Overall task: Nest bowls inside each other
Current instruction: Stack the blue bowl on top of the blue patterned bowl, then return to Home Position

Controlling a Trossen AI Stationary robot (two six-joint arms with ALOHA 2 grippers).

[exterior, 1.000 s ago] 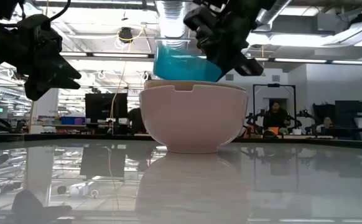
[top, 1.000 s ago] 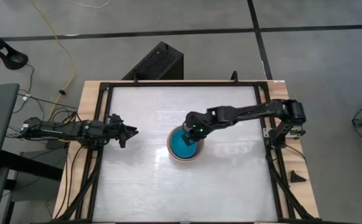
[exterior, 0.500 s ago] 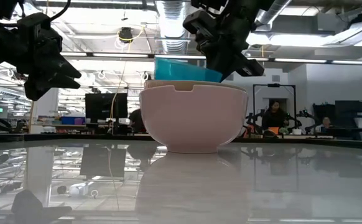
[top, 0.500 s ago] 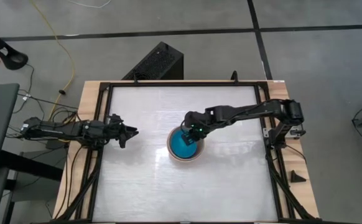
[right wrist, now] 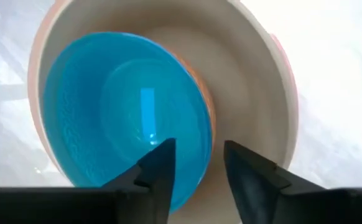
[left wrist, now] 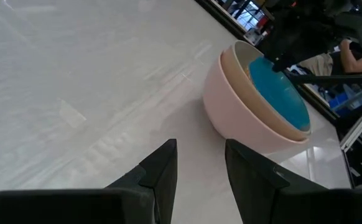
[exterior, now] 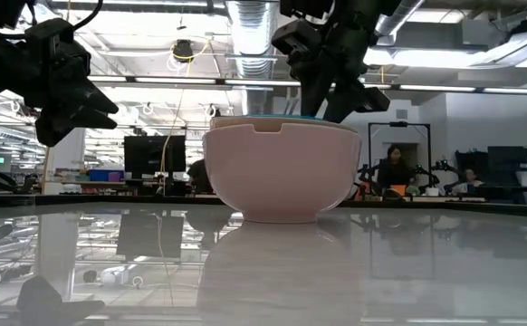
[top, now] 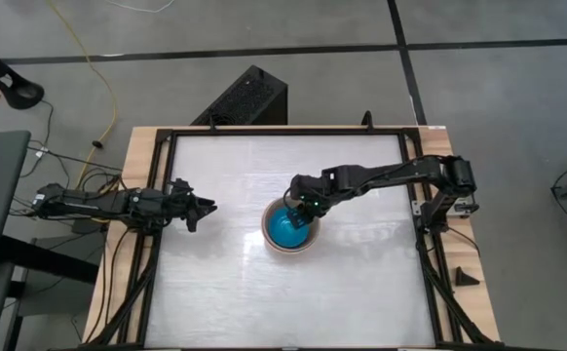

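Note:
In the middle of the table stands a salmon-pink bowl [top: 290, 250] [exterior: 282, 172] on its base. A beige bowl [left wrist: 293, 132] sits in it, and a blue bowl [top: 285, 229] [right wrist: 119, 112] lies innermost, slightly tilted. My right gripper [top: 303, 209] [right wrist: 199, 168] hangs open just above the stack's far-right rim, with its fingers standing on either side of the blue bowl's rim. At the table's left edge my left gripper [top: 206, 207] [left wrist: 199, 162] is open, holds nothing and points at the stack.
Black frame rails [top: 163, 234] run around the white tabletop. A black box [top: 245, 97] lies on the floor beyond the far edge. The low view shows people [exterior: 395, 167] seated in the room behind the table.
My right gripper has opened and let go of the blue bowl. The bowl was held tilted above the stack and has dropped into the beige bowl. In the low view only a thin blue line shows at the rim now. The gripper has kept its place.

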